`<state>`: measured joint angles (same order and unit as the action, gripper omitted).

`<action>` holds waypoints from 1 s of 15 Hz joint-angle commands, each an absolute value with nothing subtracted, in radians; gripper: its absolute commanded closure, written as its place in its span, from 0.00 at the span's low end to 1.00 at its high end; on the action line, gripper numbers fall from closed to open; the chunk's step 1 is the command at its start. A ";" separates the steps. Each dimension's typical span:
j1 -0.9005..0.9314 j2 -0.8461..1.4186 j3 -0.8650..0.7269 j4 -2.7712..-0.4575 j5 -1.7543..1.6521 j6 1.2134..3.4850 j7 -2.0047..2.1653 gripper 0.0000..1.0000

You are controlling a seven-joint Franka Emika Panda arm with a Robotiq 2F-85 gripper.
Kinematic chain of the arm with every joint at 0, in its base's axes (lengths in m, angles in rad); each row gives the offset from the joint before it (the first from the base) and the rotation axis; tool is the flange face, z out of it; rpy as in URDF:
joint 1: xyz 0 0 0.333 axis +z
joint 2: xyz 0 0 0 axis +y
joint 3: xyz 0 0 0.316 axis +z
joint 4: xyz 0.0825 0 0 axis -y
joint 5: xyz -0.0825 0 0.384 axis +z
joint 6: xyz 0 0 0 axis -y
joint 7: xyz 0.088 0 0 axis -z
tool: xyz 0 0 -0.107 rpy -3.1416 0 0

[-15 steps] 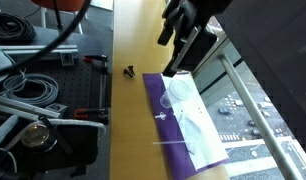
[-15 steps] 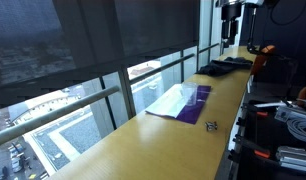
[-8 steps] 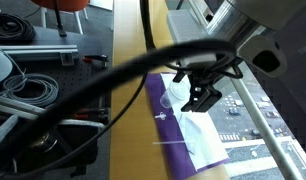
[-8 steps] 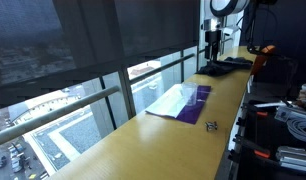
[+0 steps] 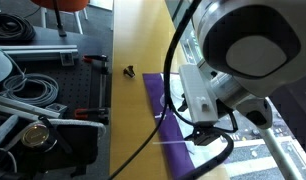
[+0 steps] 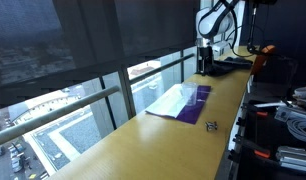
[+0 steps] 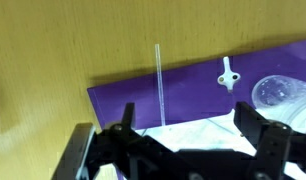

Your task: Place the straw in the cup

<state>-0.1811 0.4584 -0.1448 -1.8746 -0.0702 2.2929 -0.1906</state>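
Wrist view: see the hand (image 7: 190,148) spread wide, gripping nothing. Just ahead, find the straw (image 7: 159,85), long axis pointing away from the hand, crossing from purple cloth (image 7: 198,95) onto tabletop (image 7: 53,60). Right of the straw, on the cloth, spot the cup (image 7: 281,93), seemingly empty. In an exterior view, barely glimpse the straw past the arm (image 5: 243,45).

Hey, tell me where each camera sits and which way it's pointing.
Exterior view: close by the arm, looking down along the wooden counter; the arm fills the right.
Exterior view: low, far along the counter, facing the distant arm.
Wrist view: above the open gripper, looking down on straw and cup.
All three show the purple cloth.
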 commanded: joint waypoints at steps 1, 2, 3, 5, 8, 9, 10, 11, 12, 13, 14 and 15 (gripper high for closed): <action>-0.222 0.578 -0.130 -1.740 -0.045 2.266 -0.203 0.00; -0.230 0.606 -0.131 -1.715 -0.047 2.265 -0.201 0.00; -0.237 0.632 -0.130 -1.692 -0.048 2.264 -0.200 0.00; -0.244 0.675 -0.130 -1.652 -0.050 2.264 -0.194 0.00; -0.243 0.723 -0.127 -1.612 -0.058 2.275 -0.187 0.00; -0.242 0.737 -0.126 -1.599 -0.058 2.275 -0.185 0.00; -0.240 0.752 -0.123 -1.587 -0.057 2.275 -0.182 0.00; -0.248 0.768 -0.122 -1.575 -0.057 2.279 -0.190 0.00; -0.246 0.781 -0.120 -1.566 -0.057 2.281 -0.188 0.00; -0.244 0.794 -0.120 -1.561 -0.059 2.283 -0.186 0.00; -0.242 0.805 -0.121 -1.554 -0.062 2.286 -0.184 0.00; -0.241 0.816 -0.121 -1.547 -0.063 2.285 -0.184 0.00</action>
<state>-0.2307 0.7757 -0.1342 -1.5944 -0.0690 2.2922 -0.1862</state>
